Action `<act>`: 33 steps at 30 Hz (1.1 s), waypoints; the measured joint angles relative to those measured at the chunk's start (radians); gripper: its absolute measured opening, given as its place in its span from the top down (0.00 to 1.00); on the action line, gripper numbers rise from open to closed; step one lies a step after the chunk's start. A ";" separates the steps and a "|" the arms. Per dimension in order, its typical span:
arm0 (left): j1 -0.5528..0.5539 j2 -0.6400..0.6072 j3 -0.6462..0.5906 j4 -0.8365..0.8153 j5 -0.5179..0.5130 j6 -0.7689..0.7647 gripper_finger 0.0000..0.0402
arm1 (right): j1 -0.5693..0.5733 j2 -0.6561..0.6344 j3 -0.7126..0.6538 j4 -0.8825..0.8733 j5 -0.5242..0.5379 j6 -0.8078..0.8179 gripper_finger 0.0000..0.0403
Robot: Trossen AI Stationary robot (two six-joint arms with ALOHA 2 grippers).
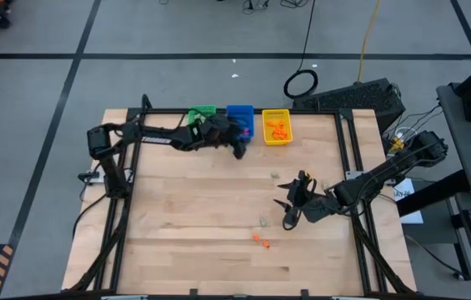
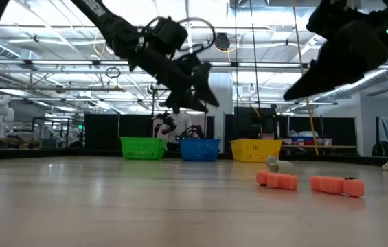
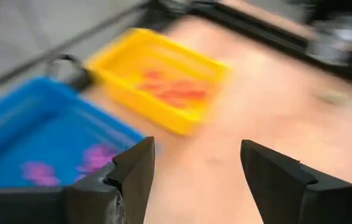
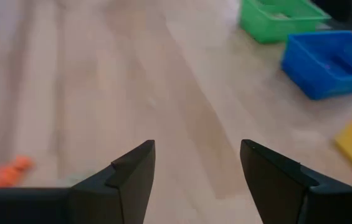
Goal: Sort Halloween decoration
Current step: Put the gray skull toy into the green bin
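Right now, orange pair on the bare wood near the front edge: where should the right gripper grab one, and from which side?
Take the orange trinkets one at a time, from straight above, fingers across the short middle. In the low view each lies flat and elongated, apart from its neighbour. The open right gripper hangs nearest; the open left gripper is by the blue bin.

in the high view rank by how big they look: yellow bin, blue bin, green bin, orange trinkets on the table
1. yellow bin and blue bin: look alike, though an arm partly covers the blue
2. green bin: mostly hidden, unsure
3. orange trinkets: smallest
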 joint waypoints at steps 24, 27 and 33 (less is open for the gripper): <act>-0.672 -0.082 -0.117 -0.080 -0.358 -0.011 0.41 | -0.139 0.213 -0.148 0.158 0.128 0.111 0.45; -0.704 -0.082 -0.143 -0.045 -0.360 -0.035 0.41 | -0.183 0.214 -0.212 0.326 0.049 0.046 0.45; -0.754 -0.082 -0.153 -0.021 -0.359 -0.042 0.41 | -0.262 0.214 -0.314 0.549 -0.027 -0.030 0.45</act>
